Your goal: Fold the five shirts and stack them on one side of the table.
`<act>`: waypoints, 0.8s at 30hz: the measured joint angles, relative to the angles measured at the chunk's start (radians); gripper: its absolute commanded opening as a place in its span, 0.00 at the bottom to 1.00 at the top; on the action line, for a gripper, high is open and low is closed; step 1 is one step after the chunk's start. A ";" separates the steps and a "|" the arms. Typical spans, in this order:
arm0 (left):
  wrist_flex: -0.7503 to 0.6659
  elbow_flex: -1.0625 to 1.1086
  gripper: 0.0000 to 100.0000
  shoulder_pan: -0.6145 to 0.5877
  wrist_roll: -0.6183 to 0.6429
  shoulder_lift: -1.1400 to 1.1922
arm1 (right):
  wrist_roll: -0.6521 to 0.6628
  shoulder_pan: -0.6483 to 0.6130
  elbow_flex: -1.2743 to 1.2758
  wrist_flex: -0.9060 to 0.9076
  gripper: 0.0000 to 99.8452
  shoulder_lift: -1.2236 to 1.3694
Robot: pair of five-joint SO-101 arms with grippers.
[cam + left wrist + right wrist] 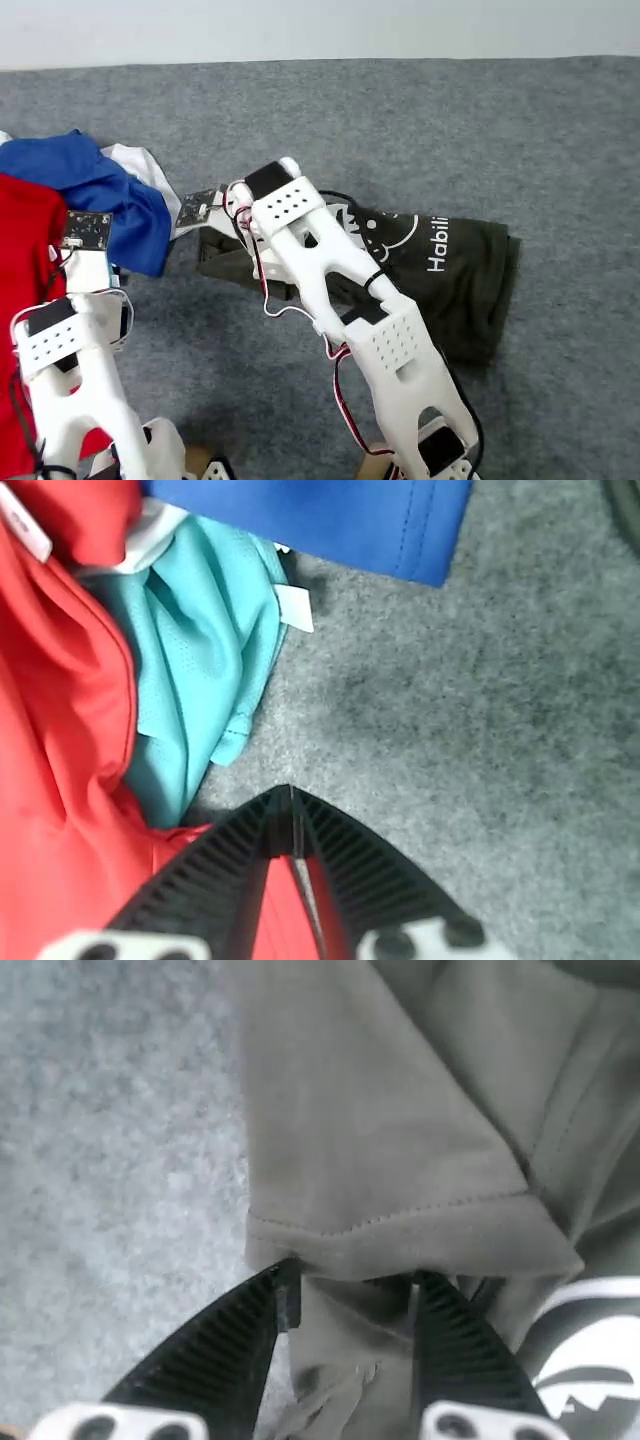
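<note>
On my far left the red shirt lies heaped at the counter's left edge. The blue shirt is bunched over its far end and a white shirt pokes out beyond that. The left wrist view also shows a teal shirt tucked between the red and the blue. I read this heap as the shirts not yet folded, kept to one side so the middle stays free for working.

My left arm hangs over the near edge of that heap. The left jaws are closed tip to tip above the grey surface beside the red cloth, and I see nothing pinched between the tips. It looks parked out of the way.

My right arm stretches across the middle to the left end of the dark shirt. The right jaws are parted to a moderate gap and straddle cloth just under a stitched hem. I take that as lining up to pinch the edge for a fold. The dark shirt itself lies right of centre, spread fairly flat, with its white print facing up.

The counter has a grey, felt-like covering, rough enough that I expect cloth to drag on it rather than slide. A pale wall runs along the far edge.
</note>
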 measured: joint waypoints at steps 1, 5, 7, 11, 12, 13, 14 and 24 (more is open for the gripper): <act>0.000 0.000 0.00 0.000 0.000 0.000 | 0.003 0.000 0.000 -0.008 0.11 0.005; 0.000 0.000 0.00 0.000 0.000 0.000 | 0.058 0.000 0.000 -0.026 0.07 0.008; 0.000 0.000 0.00 0.000 0.000 0.000 | 0.074 0.000 -0.011 -0.026 0.06 0.008; 0.000 0.000 0.00 0.000 0.000 0.000 | 0.084 0.000 -0.110 -0.023 0.06 0.008; 0.000 0.000 0.00 0.000 0.000 0.000 | 0.092 0.000 -0.137 -0.018 0.05 0.008; 0.000 0.000 0.00 0.000 0.000 0.000 | 0.104 0.000 -0.164 -0.009 0.04 0.008; 0.000 0.000 0.00 0.000 0.000 0.000 | 0.117 0.000 -0.189 -0.002 0.04 0.008; -0.011 0.000 0.00 0.000 0.000 0.000 | 0.146 0.000 -0.235 -0.054 0.04 0.008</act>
